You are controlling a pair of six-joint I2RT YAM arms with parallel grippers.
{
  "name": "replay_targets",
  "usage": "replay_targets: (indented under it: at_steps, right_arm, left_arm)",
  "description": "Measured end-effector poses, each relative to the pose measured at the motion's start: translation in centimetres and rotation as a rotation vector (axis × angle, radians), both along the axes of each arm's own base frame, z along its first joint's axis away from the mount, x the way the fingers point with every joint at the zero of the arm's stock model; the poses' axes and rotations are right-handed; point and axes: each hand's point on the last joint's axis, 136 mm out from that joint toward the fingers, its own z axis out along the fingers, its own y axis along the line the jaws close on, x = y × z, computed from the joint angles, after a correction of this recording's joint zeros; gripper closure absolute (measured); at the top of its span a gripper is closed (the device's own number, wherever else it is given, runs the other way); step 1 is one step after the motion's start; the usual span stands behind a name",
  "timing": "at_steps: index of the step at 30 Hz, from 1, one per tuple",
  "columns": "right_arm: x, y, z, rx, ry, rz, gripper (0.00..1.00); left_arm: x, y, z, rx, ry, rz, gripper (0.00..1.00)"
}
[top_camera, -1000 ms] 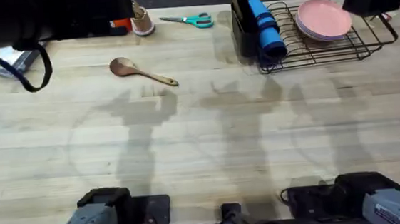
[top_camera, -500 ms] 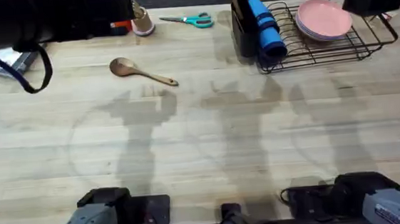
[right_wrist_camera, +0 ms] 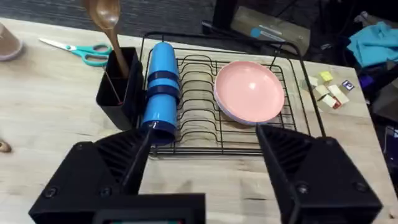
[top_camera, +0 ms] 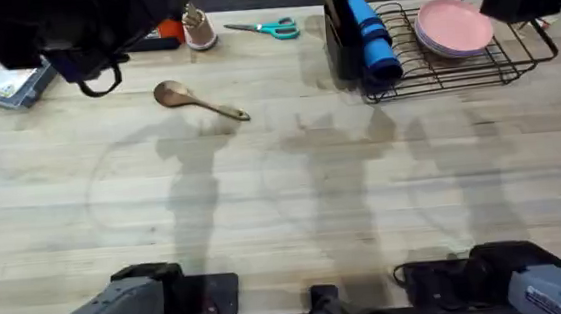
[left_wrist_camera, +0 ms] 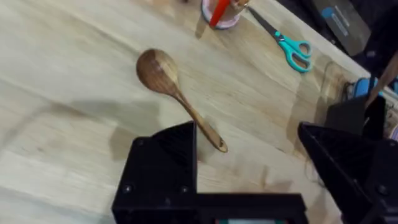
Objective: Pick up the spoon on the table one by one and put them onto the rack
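Observation:
A light-brown wooden spoon (top_camera: 196, 100) lies on the pale table (top_camera: 294, 196) at the back left, bowl to the left. In the left wrist view the spoon (left_wrist_camera: 177, 93) sits just beyond my left gripper (left_wrist_camera: 249, 155), whose black fingers (left_wrist_camera: 168, 162) are spread open and hold nothing. The left arm (top_camera: 70, 28) shows large and dark above the back left. The black wire rack (top_camera: 494, 60) stands at the back right. My right gripper (right_wrist_camera: 205, 155) hovers open and empty before the rack (right_wrist_camera: 205, 134). Another wooden spoon (right_wrist_camera: 109, 25) stands in its black utensil holder (right_wrist_camera: 118, 90).
A blue cylinder (right_wrist_camera: 160, 87) and pink plates (right_wrist_camera: 249, 90) lie in the rack. Teal scissors (top_camera: 268, 27), a cup of pens (top_camera: 197, 30) and a silvery packet (top_camera: 9, 83) sit along the back edge. Both arm bases stand at the front edge.
The left arm's dark shape has swung right toward the spoon, uncovering the silvery packet at the far left. The spoon, the rack and the right arm have not moved.

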Motion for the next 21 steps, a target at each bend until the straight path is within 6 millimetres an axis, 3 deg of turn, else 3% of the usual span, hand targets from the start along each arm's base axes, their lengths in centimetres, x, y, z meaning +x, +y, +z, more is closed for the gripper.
replay_targets:
  at_steps: [10,21]
  right_arm:
    - [0.0,0.0,0.0,0.0,0.0,0.0,0.004]
    - [0.0,0.0,0.0,0.0,0.0,0.0,0.004]
  left_arm:
    - [1.2,0.0,-2.9,-0.131,0.088,0.138,0.007]
    - [2.1,0.0,-5.4,-0.148,0.159,0.169,0.007]
